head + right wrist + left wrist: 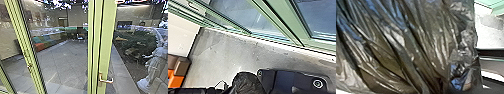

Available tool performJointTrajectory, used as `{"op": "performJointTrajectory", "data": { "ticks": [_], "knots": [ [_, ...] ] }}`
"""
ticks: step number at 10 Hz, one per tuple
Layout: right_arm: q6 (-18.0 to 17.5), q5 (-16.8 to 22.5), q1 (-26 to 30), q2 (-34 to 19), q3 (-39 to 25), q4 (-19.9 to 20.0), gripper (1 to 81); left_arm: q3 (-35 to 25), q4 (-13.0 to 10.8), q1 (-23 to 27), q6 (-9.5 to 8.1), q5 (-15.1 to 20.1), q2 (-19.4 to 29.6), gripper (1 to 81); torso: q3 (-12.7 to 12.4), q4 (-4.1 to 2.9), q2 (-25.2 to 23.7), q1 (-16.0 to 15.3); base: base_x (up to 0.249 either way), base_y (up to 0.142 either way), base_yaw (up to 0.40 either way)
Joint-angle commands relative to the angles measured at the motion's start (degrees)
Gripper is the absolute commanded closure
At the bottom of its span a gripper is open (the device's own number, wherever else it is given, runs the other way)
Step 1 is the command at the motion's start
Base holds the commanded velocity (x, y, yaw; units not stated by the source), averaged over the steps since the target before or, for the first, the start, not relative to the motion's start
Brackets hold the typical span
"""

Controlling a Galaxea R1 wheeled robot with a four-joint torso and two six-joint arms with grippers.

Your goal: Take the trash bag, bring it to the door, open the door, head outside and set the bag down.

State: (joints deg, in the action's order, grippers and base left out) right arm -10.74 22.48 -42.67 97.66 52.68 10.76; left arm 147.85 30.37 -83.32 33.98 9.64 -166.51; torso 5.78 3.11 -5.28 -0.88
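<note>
A glass door in a light green frame [107, 37] stands close in front in the head view, shut as far as I can see. Its lever handle [107, 80] sticks out low on the frame, right of centre. The shiny black trash bag [411, 47] is right up against the camera in the left wrist view, its plastic creased and folded. In the right wrist view, black plastic [246, 83] bulges beside my dark base, and green door framing [278, 22] meets the floor.
Another green post [26, 50] leans across the left of the head view. Behind the glass show paving [65, 62], coloured seats [40, 46] and dark plants [140, 42]. A pale figure-like shape [155, 65] stands at right. Brown and orange blocks [176, 75] sit on the grey floor [225, 55].
</note>
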Motion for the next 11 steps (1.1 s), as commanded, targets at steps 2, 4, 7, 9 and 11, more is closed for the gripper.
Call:
{"op": "performJointTrajectory", "data": {
  "ticks": [2, 4, 7, 9, 11],
  "knots": [
    [-7.98, 10.39, 12.99, -1.21, 2.42, 1.72, 1.0, -0.36, 0.57, 3.21, -0.14, 4.95, 0.03, 81.1, 0.00, 0.00, 0.00, 0.00, 0.000, 0.000, 0.000],
    [-10.43, 13.37, 16.33, 0.98, 4.96, 1.72, 1.0, -0.45, 0.57, 3.29, -0.23, 4.86, 0.03, 81.1, 0.00, 0.00, 0.00, 0.00, 0.000, 0.000, 0.000],
    [-17.52, 19.69, 24.23, 6.59, 8.65, -0.46, 1.0, 0.07, 0.57, 3.29, -0.14, 4.94, -0.14, 81.1, 0.02, 0.00, 0.02, 0.00, 0.000, 0.000, 0.000],
    [-22.56, 20.85, 26.53, 9.85, 10.41, -3.72, 1.0, 0.07, 0.57, 3.29, -0.23, 4.86, -0.05, 81.1, 0.02, 0.00, 0.02, 0.00, 0.000, 0.000, 0.000],
    [-23.19, 20.85, 27.32, 11.80, 13.06, -3.21, 1.0, 0.07, 0.57, 3.29, -0.23, 4.86, -0.14, 81.1, 0.04, 0.00, 0.02, -0.02, 0.000, 0.000, 0.000]
  ]
}}
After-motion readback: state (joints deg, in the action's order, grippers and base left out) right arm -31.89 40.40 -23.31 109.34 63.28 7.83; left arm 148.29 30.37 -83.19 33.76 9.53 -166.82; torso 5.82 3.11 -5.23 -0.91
